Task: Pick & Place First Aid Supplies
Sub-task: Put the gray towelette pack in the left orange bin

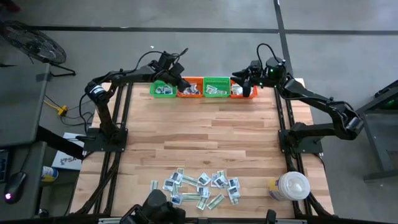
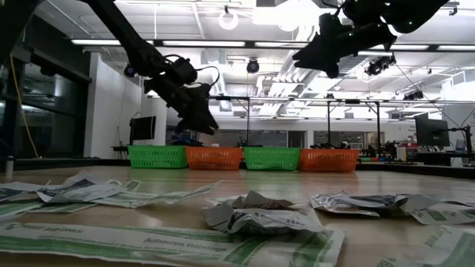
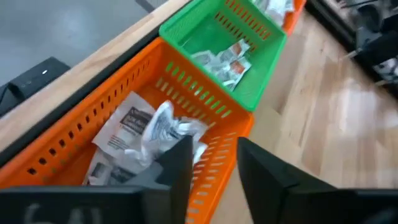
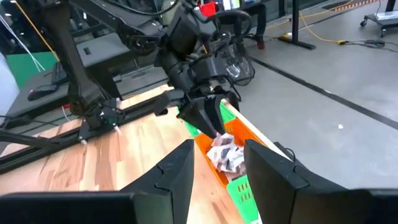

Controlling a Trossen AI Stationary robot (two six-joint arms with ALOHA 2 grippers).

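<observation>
Hovering over the orange basket point(image 3: 124, 118), left gripper point(image 3: 214, 168) jaws apart, empty; packet point(image 3: 158, 130) lies inside, likely just dropped. Right gripper point(image 4: 217, 165) open, empty, over the far baskets. More packets point(image 1: 199, 186) wait near the table's front edge.

Four slotted plastic baskets stand touching in a row along the far edge of the wooden slatted table point(image 1: 205, 134): green basket point(image 1: 163, 89), orange basket point(image 1: 190, 88), second green basket point(image 1: 216, 87), second orange basket point(image 1: 241, 91), left to right. Each holds small flat packets point(image 3: 143, 130). The left gripper point(image 1: 180, 83) hangs above the first orange basket; the right gripper point(image 1: 244, 79) hangs above the last. Loose flat first aid packets point(image 1: 200, 186) lie scattered near the front edge; the white round lidded container point(image 1: 292, 186) stands to their right.
</observation>
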